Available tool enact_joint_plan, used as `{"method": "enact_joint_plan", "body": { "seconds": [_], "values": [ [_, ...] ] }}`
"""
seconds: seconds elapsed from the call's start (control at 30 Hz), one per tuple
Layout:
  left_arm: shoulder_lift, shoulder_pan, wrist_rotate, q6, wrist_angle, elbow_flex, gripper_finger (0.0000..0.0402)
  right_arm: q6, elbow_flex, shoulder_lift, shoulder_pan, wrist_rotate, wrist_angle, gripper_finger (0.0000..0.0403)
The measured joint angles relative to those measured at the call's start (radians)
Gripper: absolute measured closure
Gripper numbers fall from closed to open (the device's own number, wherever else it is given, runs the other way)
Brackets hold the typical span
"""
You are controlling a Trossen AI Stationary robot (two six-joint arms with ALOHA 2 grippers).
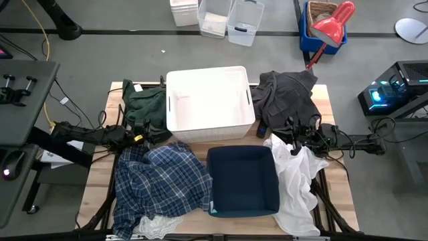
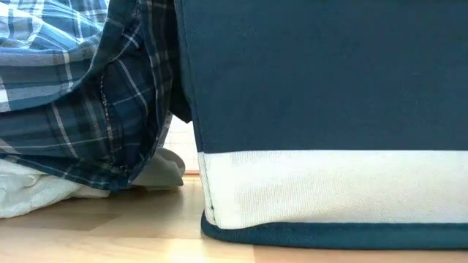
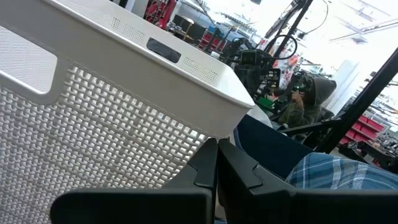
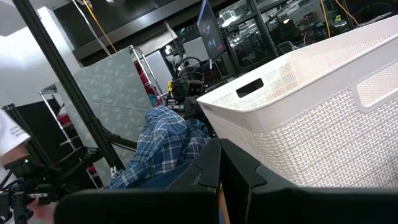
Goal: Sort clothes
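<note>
Plaid shirt [image 1: 160,184] seemingly against navy bin [image 1: 242,181]

A crumpled plaid shirt [image 1: 160,184] is spread near left, over a white garment [image 1: 157,226]. A green one [image 1: 146,107] is bunched far left, a grey one [image 1: 286,97] far right, white cloth [image 1: 297,187] near right.

high: looking straight down on the whole table [image 1: 100,181] | low: sitting at tabletop level, pressed close against navy bin [image 2: 329,88] and plaid shirt [image 2: 66,95] | wrists: each facing across white bin [image 3: 93,124], shared by both
</note>
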Motion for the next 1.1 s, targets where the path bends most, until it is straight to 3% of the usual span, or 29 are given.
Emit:
{"method": "enact_joint_plan", "body": {
  "seconds": [0.27,0.4,0.5,0.6,0.73,0.83,1.1],
  "values": [
    [0.000,0.002,-0.011,0.000,0.105,-0.001,0.0399,0.000,0.000,0.000,0.000,0.000,0.000,0.0402],
    [0.047,0.027,-0.096,-0.202,0.334,0.000,0.0399,0.000,0.000,0.000,0.000,0.000,0.000,0.0402],
    [0.166,0.060,-0.104,-0.246,0.425,0.035,0.0399,0.000,0.000,0.000,0.000,0.000,-0.001,0.0402],
    [0.333,0.084,-0.072,-0.216,0.432,0.163,0.0399,0.000,0.000,0.000,0.000,0.000,-0.001,0.0402],
    [0.607,0.102,-0.011,-0.026,0.407,0.387,0.0393,0.000,0.000,0.000,0.000,0.000,-0.005,0.0402],
    [0.773,0.109,-0.020,0.020,0.313,0.570,0.0382,0.000,0.000,0.000,0.000,0.000,-0.012,0.0402],
    [1.034,0.111,-0.034,0.045,0.162,0.965,0.0347,0.000,0.000,0.000,0.000,0.000,-0.020,0.0402]
  ]
}}
